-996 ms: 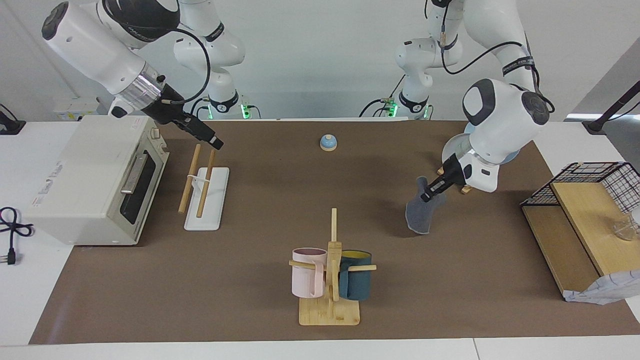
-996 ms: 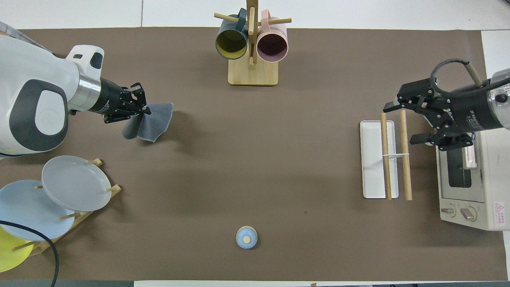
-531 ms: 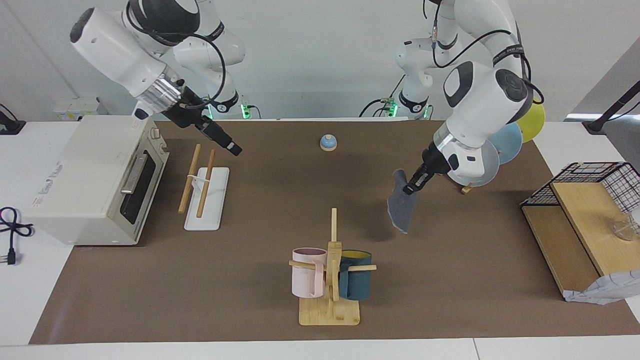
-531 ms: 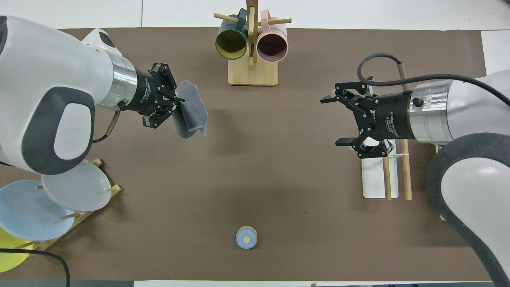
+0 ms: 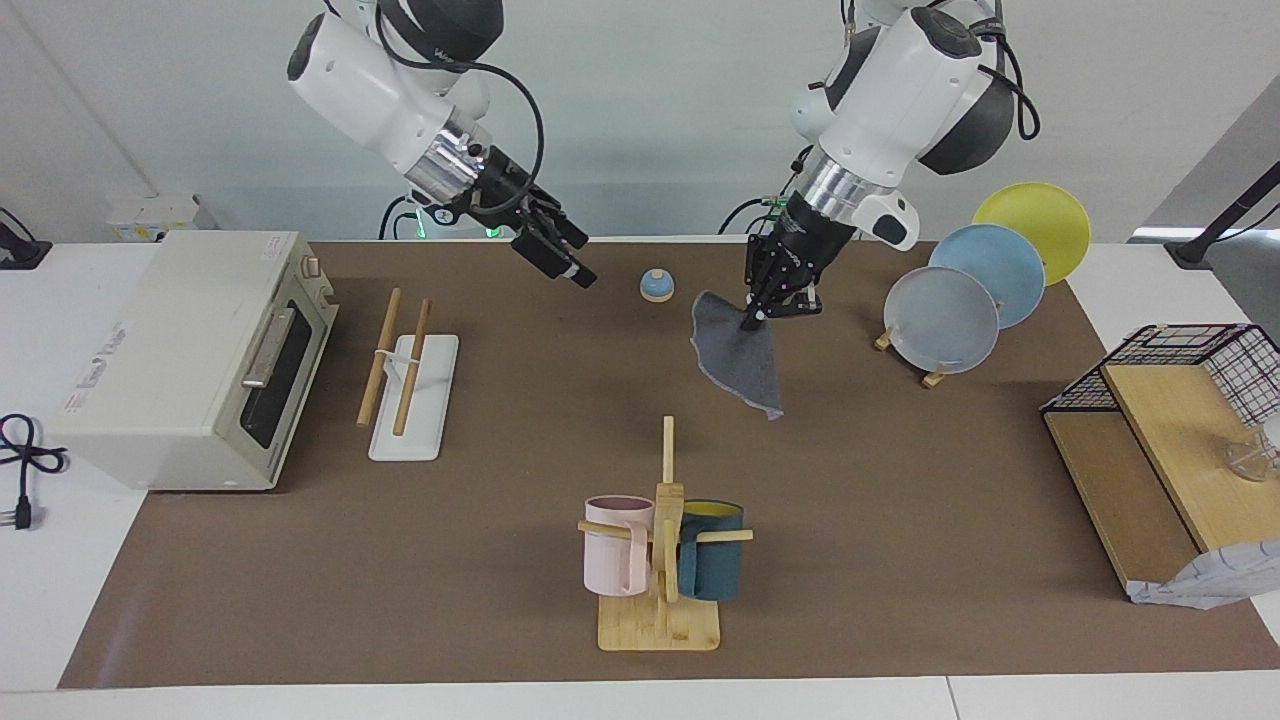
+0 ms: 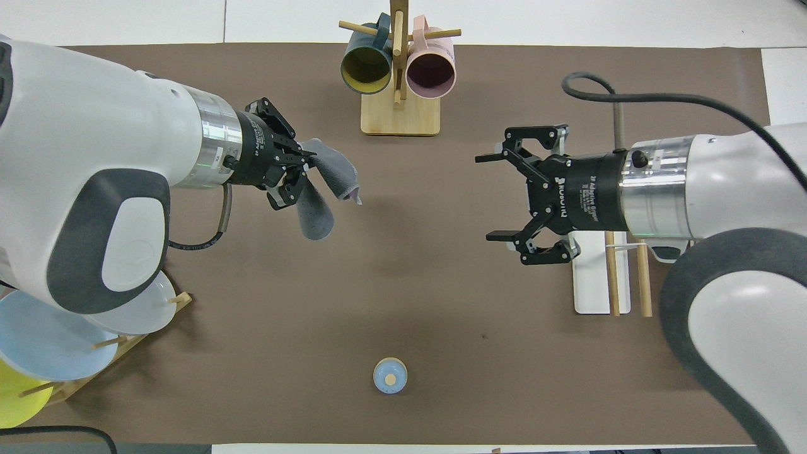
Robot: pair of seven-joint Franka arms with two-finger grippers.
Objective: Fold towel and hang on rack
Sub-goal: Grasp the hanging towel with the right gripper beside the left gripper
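My left gripper (image 5: 768, 306) is shut on the top edge of the towel (image 5: 738, 352), which hangs free in the air, grey face out with a purple rim at its lowest corner. It is held high over the mat between the bell and the mug stand. In the overhead view the left gripper (image 6: 302, 174) pinches the bunched towel (image 6: 318, 198). My right gripper (image 5: 577, 272) is open and empty, raised over the mat between the rack and the bell. It also shows in the overhead view (image 6: 493, 197). The rack (image 5: 379, 358) stands beside the oven; in the overhead view the rack (image 6: 590, 287) is partly under the right arm.
A toaster oven (image 5: 190, 360) stands at the right arm's end. A mug stand (image 5: 662, 560) with two mugs is farthest from the robots. A blue bell (image 5: 656, 286) sits near the robots. A plate stand (image 5: 960, 305) and a wire shelf (image 5: 1170, 420) are at the left arm's end.
The left gripper has lifted the towel off the mat and carried it toward the table's middle. The right gripper has left the rack's end and moved toward the middle, staying open.
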